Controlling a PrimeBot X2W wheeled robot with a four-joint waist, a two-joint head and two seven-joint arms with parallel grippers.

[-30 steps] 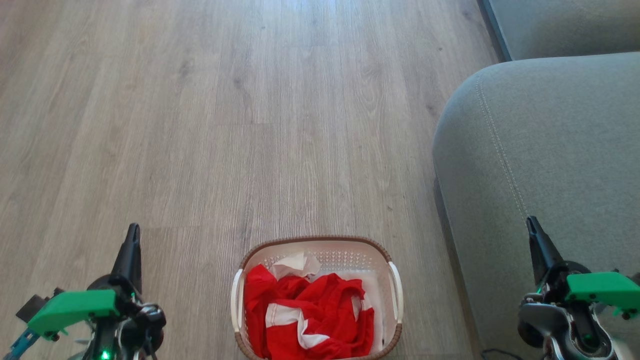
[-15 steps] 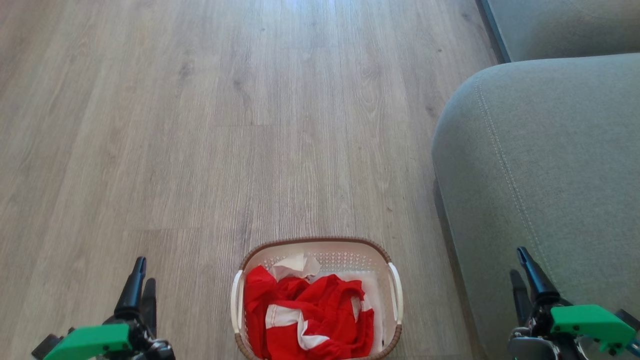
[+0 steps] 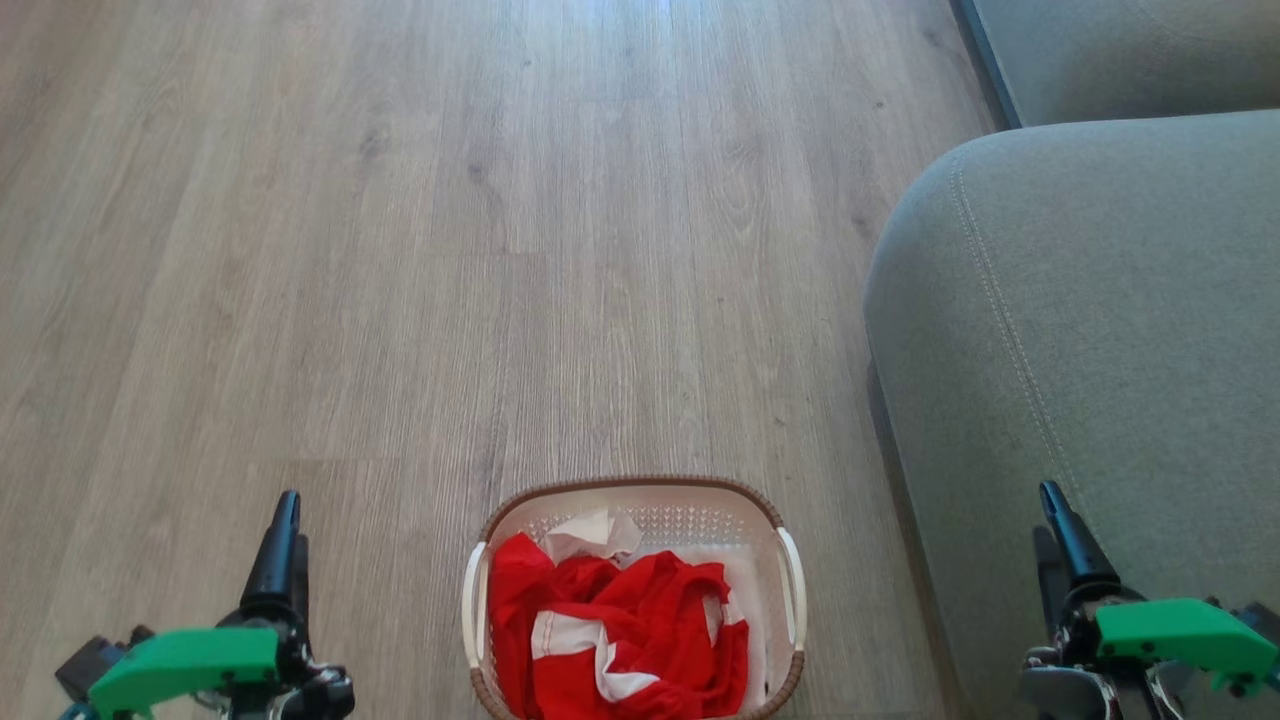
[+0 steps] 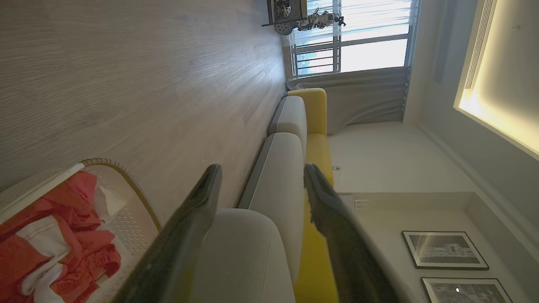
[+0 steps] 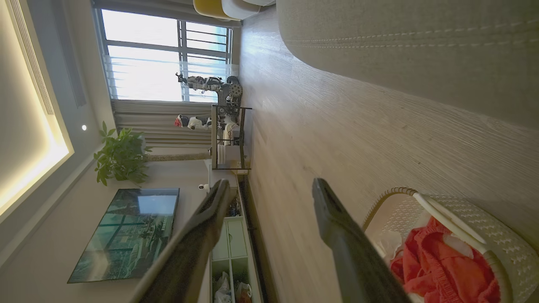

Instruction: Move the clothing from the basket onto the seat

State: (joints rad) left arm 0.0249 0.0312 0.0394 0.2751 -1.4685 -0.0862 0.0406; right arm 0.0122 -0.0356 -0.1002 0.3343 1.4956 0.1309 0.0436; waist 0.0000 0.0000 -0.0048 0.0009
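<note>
The basket (image 3: pixel 633 486), cream with a brown rim, stands on the floor at the bottom middle of the head view. The red and white clothing (image 3: pixel 620 630) lies crumpled inside it. The grey-green seat (image 3: pixel 1080 300) rises just right of the basket. My left gripper (image 3: pixel 292 520) hangs open over the floor left of the basket, holding nothing. My right gripper (image 3: pixel 1046 512) is open in front of the seat, also holding nothing. The left wrist view has the basket (image 4: pixel 107 165), clothing (image 4: pixel 63 235) and seat (image 4: pixel 248 252) beyond the left gripper (image 4: pixel 262 170). The right gripper (image 5: pixel 271 185) points past the basket (image 5: pixel 484 240).
Wood-plank floor (image 3: pixel 450 250) stretches ahead. A white sheet (image 3: pixel 748 590) and a crumpled white piece (image 3: pixel 597 530) also lie in the basket. Across the room stand a low cabinet with a television (image 5: pixel 126 231), a plant (image 5: pixel 120 155) and a shelf (image 5: pixel 227 134) by the window.
Both grippers have gone from shut to open. Both have dropped lower in the head view, then risen slightly. Basket and clothing have not moved.
</note>
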